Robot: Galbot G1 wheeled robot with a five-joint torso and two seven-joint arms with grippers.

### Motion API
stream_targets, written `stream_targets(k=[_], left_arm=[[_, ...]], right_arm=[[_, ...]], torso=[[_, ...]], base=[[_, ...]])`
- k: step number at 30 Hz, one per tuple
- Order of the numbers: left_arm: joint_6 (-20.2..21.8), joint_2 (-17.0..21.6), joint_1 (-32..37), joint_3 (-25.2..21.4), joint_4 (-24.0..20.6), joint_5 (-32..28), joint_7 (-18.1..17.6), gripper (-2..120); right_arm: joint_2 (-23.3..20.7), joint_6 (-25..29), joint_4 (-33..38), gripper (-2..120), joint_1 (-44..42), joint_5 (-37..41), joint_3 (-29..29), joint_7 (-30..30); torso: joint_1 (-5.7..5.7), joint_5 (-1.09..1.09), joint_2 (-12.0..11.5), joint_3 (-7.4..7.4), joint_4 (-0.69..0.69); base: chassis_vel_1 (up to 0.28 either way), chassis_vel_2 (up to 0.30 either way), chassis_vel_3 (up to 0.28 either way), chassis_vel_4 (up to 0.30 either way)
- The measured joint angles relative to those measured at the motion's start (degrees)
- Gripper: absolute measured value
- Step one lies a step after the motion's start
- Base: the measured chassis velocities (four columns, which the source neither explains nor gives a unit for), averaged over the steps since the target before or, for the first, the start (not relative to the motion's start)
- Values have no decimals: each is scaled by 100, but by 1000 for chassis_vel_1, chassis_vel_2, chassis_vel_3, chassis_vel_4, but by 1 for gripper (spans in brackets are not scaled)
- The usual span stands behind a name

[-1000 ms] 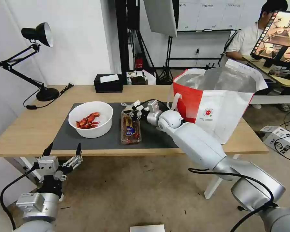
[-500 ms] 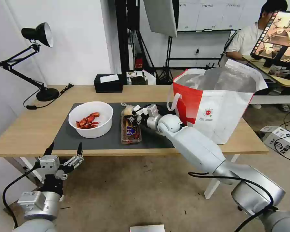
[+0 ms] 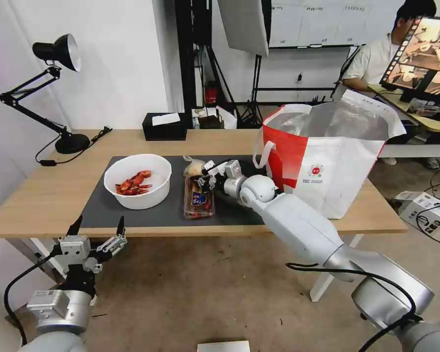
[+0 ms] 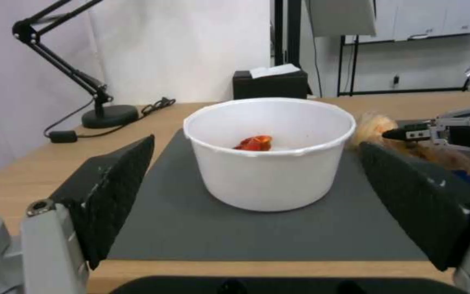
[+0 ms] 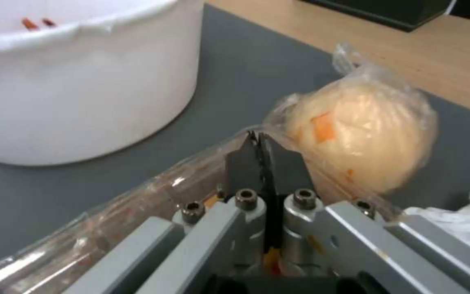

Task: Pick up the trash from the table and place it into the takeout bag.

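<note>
Head view: the right gripper (image 3: 204, 178) sits at the tray's (image 3: 198, 199) far end on the desk (image 3: 44, 195), beside the bag (image 3: 327, 161). Left wrist view: the left gripper (image 4: 257, 196), jaws apart, faces the bowl (image 4: 270, 153). Right wrist view: jaws together on the tray's rim, lump (image 5: 360, 130) just beyond.

— Where do we have our right arm?

— We reach it forward and to the left, stretched low over the worktop (image 3: 44, 195). Its right claw (image 5: 260, 143) has the two fingers pressed together, tips touching, with nothing to be seen between them.

— And our left arm?

— We hold it low, in front of the worktop's near edge, with the wrist level. The left claw (image 3: 97, 228) stands wide open, both dark fingers (image 4: 112, 183) spread apart and pointing forward, with nothing between them.
</note>
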Motion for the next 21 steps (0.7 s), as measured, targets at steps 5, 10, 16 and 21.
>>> stream_targets(k=[5, 10, 16, 21], left_arm=[[105, 247, -160, 44, -7, -432, -6, 100], [342, 628, -468, 226, -26, -1321, 3, 100], [700, 1305, -843, 439, -51, -2969, 30, 100], [1269, 1894, -1262, 569, -34, -4985, 25, 100]], right_arm=[[-155, -6, 340, 0, -67, 143, 172, 85], [-289, -9, 642, 0, -141, 332, 367, 184], [-394, -26, 793, 0, -233, 356, 418, 195], [-397, -29, 808, 0, -312, 339, 418, 193]], torso=[[0, 0, 0, 0, 0], [0, 0, 0, 0, -1], [1, 0, 0, 0, -1], [0, 0, 0, 0, 0]], base=[[0, 0, 0, 0], [0, 0, 0, 0], [0, 0, 0, 0], [0, 0, 0, 0]])
